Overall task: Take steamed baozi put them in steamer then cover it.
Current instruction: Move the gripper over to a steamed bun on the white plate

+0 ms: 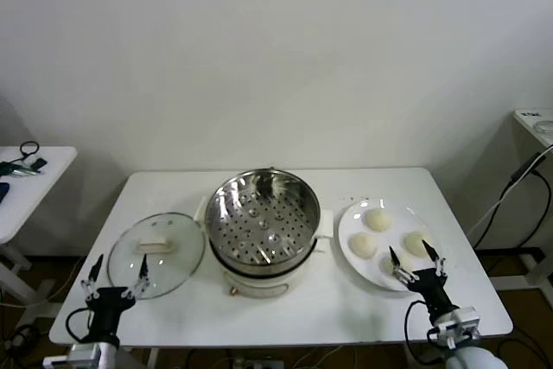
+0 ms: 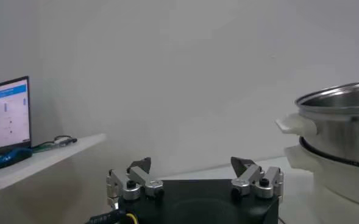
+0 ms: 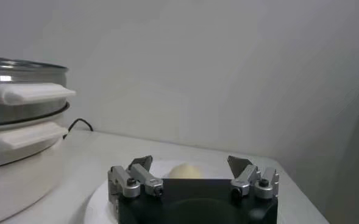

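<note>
The steamer (image 1: pixel 263 213) stands uncovered at the table's middle, its perforated tray bare; it also shows in the wrist views as steamer (image 2: pixel 344 122) and steamer (image 3: pixel 21 103). Its cover (image 1: pixel 155 252), clear glass with a cream handle, lies flat to the steamer's left. Several steamed baozi (image 1: pixel 377 219) rest on a white plate (image 1: pixel 346 235) on the right. My right gripper (image 1: pixel 411 255) hangs open over the plate's near edge, with one baozi (image 3: pixel 188 171) just ahead between its fingers, untouched. Open too, my left gripper (image 1: pixel 120 264) hangs well above the table by the cover's near-left side, holding nothing (image 2: pixel 190 163).
The white table (image 1: pixel 285 308) carries everything. A side table (image 1: pixel 34 170) with cables stands at the far left, and a lit screen (image 2: pixel 7 112) shows on it. Another table edge (image 1: pixel 536 123) and a hanging cable are at the far right.
</note>
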`<state>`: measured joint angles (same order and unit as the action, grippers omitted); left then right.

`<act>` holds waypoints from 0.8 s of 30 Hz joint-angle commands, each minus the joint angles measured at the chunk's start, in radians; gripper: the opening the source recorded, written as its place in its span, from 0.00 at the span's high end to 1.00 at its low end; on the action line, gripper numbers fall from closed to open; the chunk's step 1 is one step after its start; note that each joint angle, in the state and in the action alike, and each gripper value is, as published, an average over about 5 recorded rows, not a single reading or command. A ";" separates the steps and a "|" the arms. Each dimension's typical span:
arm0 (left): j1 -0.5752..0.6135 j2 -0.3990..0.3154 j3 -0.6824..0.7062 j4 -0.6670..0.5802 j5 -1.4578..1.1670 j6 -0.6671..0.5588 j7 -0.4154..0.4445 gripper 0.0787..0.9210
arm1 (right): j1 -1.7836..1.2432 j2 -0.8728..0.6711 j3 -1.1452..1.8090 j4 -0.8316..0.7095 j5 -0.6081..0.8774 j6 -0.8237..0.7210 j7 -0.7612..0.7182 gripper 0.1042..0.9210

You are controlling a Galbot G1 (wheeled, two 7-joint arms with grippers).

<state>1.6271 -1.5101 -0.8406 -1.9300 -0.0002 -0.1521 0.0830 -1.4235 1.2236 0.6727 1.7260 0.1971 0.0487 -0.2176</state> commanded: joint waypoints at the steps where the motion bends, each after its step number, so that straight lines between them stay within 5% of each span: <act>1: -0.001 0.002 0.000 0.003 -0.005 -0.001 -0.004 0.12 | 0.034 -0.026 0.003 0.001 0.003 -0.022 -0.009 0.12; 14: -0.008 0.012 0.011 -0.003 0.005 0.011 -0.043 0.12 | 0.489 -0.578 -0.287 -0.206 -0.094 -0.306 -0.491 0.12; 24: -0.001 0.017 0.007 0.007 -0.012 0.009 -0.051 0.12 | 1.046 -0.702 -0.878 -0.473 -0.199 -0.268 -0.808 0.12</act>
<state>1.6263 -1.4932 -0.8339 -1.9218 -0.0117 -0.1446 0.0368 -0.6682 0.6645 0.0705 1.3804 0.0400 -0.1857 -0.8322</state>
